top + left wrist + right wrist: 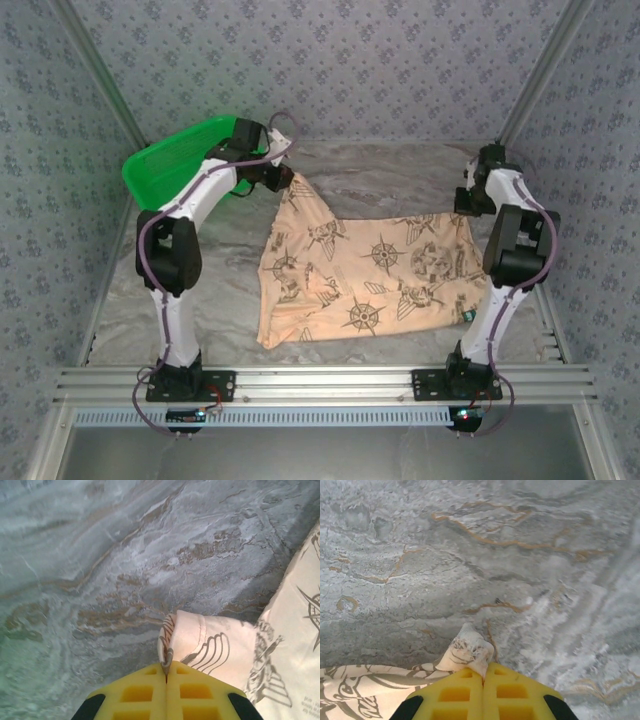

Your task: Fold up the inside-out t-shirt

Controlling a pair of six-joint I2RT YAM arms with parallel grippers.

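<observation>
A green basket (170, 165) sits at the far left of the marbled counter (200, 300). Just right of it, the left tool (166, 666) is pinched tight on the far-left corner of the shirt (370, 280), pulling that corner up into a peak. The tan shirt, its compass prints showing, lies spread across the counter's middle between the two arms. At its far-right corner, the right tool (483, 672) is clamped on a small fold of cloth.

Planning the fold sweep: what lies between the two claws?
In the top view, the t-shirt's slack edge runs from left claw to right claw, with bare table behind.
</observation>
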